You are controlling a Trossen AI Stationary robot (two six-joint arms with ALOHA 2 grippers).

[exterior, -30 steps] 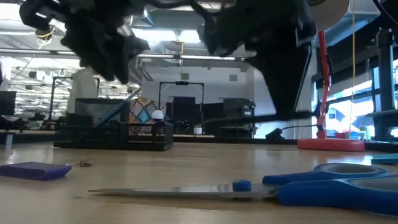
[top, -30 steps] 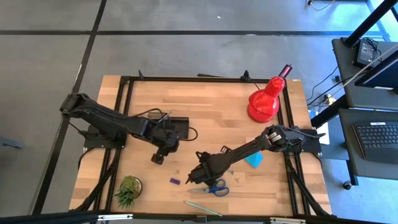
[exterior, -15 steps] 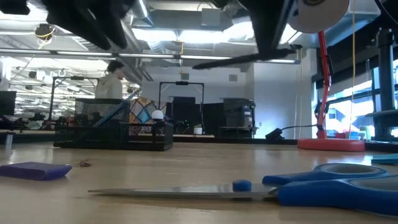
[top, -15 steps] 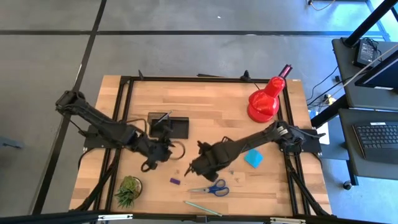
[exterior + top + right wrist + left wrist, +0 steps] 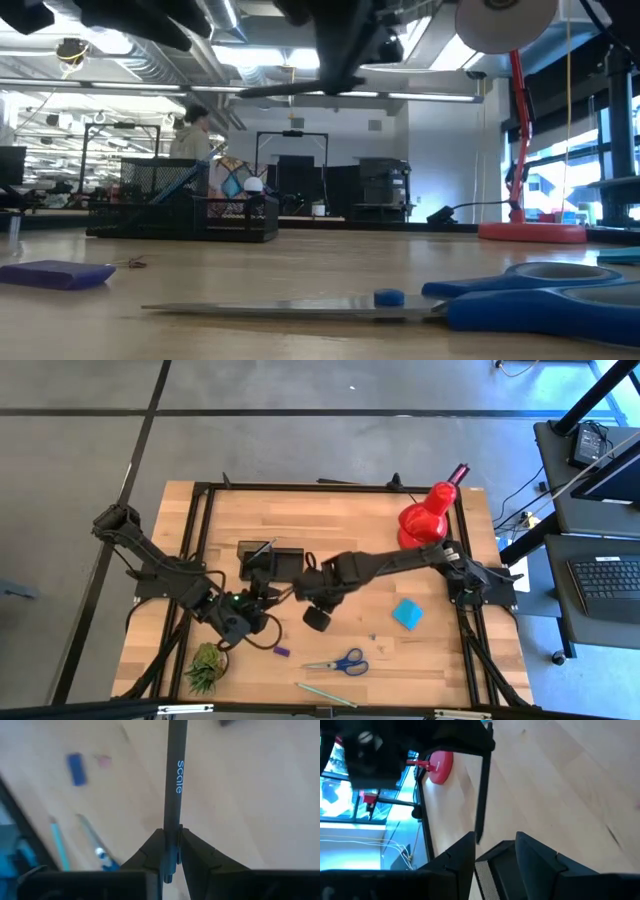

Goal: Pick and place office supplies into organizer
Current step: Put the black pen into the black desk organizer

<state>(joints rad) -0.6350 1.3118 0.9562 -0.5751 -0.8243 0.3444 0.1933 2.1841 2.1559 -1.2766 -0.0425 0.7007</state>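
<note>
Right tool (image 5: 170,851) clenched on a dark pen (image 5: 172,775), held above the bench (image 5: 350,530) just beside the black organizer (image 5: 271,561). Left tool (image 5: 492,852), fingers parted and empty, hangs near the plant (image 5: 206,664). Scissors (image 5: 340,662) lie on the bench.

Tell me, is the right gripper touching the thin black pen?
Touching: in the right wrist view the right gripper has both fingers pressed against the thin black pen.

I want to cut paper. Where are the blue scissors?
In the high view the blue scissors lie flat near the table's front edge, a little right of the purple block and just behind the pale pencils.
</note>
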